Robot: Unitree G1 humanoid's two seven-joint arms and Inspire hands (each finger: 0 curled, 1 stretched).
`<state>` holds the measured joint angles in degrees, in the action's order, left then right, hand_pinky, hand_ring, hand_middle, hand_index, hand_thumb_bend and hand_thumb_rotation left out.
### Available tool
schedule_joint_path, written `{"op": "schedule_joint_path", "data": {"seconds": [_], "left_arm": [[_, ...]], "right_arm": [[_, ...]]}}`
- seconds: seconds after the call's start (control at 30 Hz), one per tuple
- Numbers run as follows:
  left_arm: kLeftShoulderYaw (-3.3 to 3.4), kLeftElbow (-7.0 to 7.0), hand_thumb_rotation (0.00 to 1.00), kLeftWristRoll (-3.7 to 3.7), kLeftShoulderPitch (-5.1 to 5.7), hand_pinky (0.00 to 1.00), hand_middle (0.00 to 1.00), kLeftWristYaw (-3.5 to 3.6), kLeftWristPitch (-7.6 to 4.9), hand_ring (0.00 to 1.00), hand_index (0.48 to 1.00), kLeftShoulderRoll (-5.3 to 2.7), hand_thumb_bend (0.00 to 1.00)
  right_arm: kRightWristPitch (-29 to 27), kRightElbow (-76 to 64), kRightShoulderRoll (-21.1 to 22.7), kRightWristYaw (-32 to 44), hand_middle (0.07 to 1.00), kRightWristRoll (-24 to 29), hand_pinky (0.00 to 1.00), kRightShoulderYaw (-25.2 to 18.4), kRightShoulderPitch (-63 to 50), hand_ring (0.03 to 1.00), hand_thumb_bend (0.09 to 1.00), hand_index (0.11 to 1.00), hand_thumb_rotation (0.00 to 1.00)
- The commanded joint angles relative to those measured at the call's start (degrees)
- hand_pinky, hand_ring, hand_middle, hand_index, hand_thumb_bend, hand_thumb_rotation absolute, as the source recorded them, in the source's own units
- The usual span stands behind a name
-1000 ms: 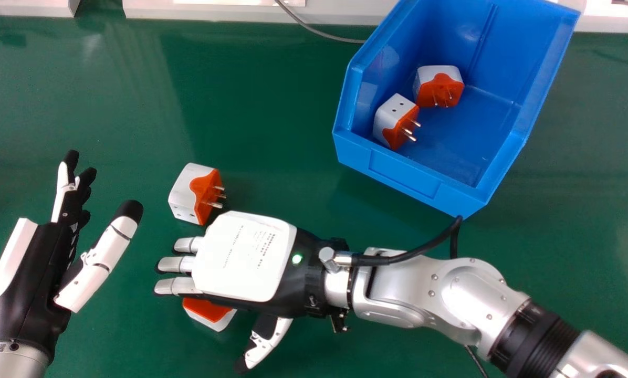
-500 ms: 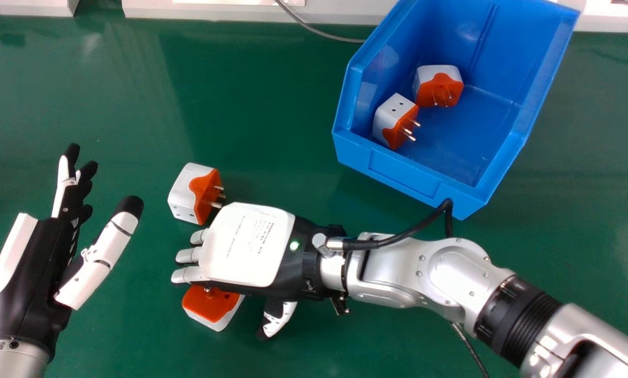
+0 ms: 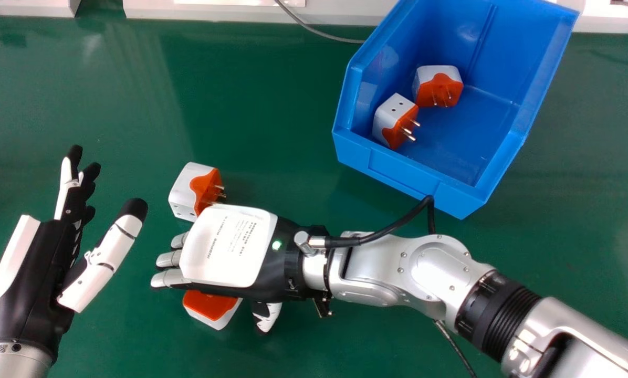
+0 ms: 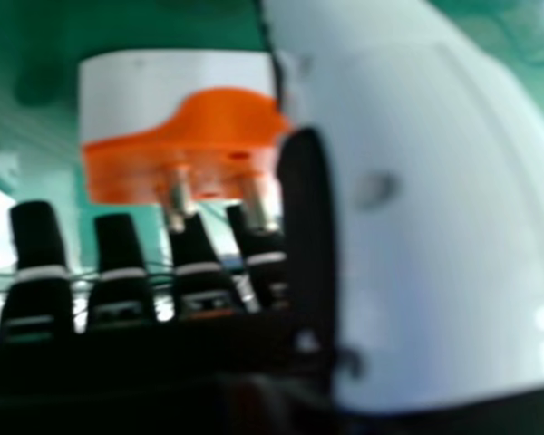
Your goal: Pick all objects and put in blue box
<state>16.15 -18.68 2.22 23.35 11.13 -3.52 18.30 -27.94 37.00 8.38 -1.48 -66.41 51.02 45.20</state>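
Beside the blue box (image 3: pixel 406 176), a grey cable (image 3: pixel 325 35) apparently runs behind it.

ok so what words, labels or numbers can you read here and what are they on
Right hand, back: rows of print, too small to read reliably.
Left forearm: small square code, too small to read.
Blue box and plug adapters: no text I can make out.

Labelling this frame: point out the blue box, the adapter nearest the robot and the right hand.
Blue box (image 3: pixel 398 174): head view, near outer wall.
Nearest adapter (image 3: pixel 209 304): head view, orange face.
Right hand (image 3: pixel 229 245): head view, white back.
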Motion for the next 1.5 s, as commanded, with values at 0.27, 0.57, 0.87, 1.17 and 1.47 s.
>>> {"op": "schedule_joint_path", "data": {"seconds": [0.27,0.57,0.87,1.17,1.47], "left_arm": [[-0.28,-2.40,0.75,0.13,0.02,0.94,1.00,-0.22,0.47,1.00,1.000,-0.43,0.47],[-0.42,-2.54,0.76,1.44,0.03,0.94,1.00,-0.37,-0.02,0.99,1.000,-0.36,0.45],[-0.55,-3.07,0.75,1.49,0.07,0.93,1.00,-0.46,0.27,0.99,1.000,-0.48,0.46],[-0.70,-3.80,0.73,1.38,0.20,0.93,1.00,-0.50,1.13,0.99,1.000,-0.83,0.47],[-0.65,-4.21,0.75,2.11,0.30,0.93,1.00,-0.49,1.53,0.99,1.000,-0.81,0.48]], "right_arm": [[2.19,0.07,-0.60,0.56,0.843,0.18,0.71,0.90,2.05,0.825,0.531,0.813,0.04],[6.53,2.40,-3.41,5.41,0.385,5.80,0.26,-1.83,1.11,0.315,0.499,0.479,0.14],[6.87,0.59,-2.49,7.48,0.272,7.04,0.14,-2.07,0.83,0.193,0.465,0.331,0.47],[8.83,-0.94,-2.71,11.24,0.259,8.45,0.13,-2.43,0.29,0.186,0.426,0.318,0.39],[9.64,-2.88,-2.02,12.18,0.305,7.79,0.15,-1.90,-0.35,0.217,0.492,0.475,0.14]]}}
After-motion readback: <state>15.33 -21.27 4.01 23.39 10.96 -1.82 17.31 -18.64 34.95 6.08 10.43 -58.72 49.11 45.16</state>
